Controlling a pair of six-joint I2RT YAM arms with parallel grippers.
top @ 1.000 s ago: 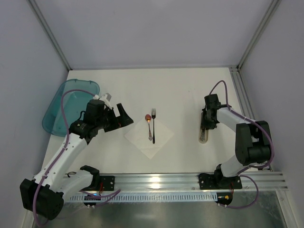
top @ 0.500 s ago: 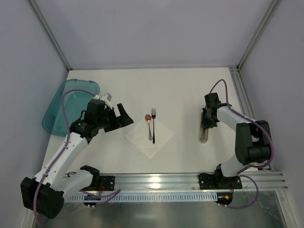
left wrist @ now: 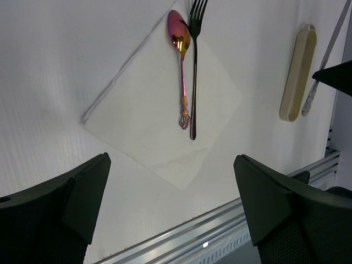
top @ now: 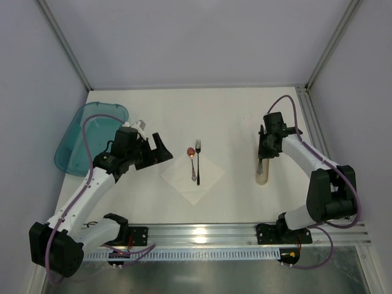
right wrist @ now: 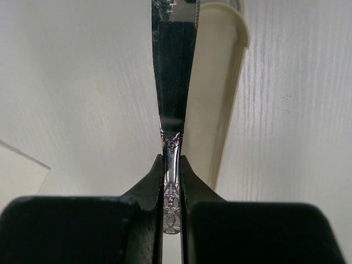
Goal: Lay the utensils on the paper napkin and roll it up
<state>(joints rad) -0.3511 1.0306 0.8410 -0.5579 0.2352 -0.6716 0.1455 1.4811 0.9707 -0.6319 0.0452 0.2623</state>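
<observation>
The white paper napkin (top: pixel 192 174) lies as a diamond in the middle of the table. A dark fork (top: pixel 198 160) and a pink-gold spoon (top: pixel 192 162) lie side by side on its far part; the left wrist view also shows the fork (left wrist: pixel 193 71) and spoon (left wrist: pixel 181 66). My right gripper (right wrist: pixel 172 181) is shut on the ornate handle of a silvery knife (right wrist: pixel 175 82), held just left of the beige tube (right wrist: pixel 214 93). My left gripper (top: pixel 160 150) is open and empty, left of the napkin (left wrist: pixel 165 115).
The beige tube (top: pixel 262 171) lies on the table at the right, under my right gripper (top: pixel 264 153). A translucent teal tub (top: pixel 86 135) sits at the far left edge. An aluminium rail (top: pixel 245 231) runs along the near edge.
My right gripper has drawn the knife up and out of the beige tube, and the arm's elbow has swung outward. My left arm has shifted slightly.
</observation>
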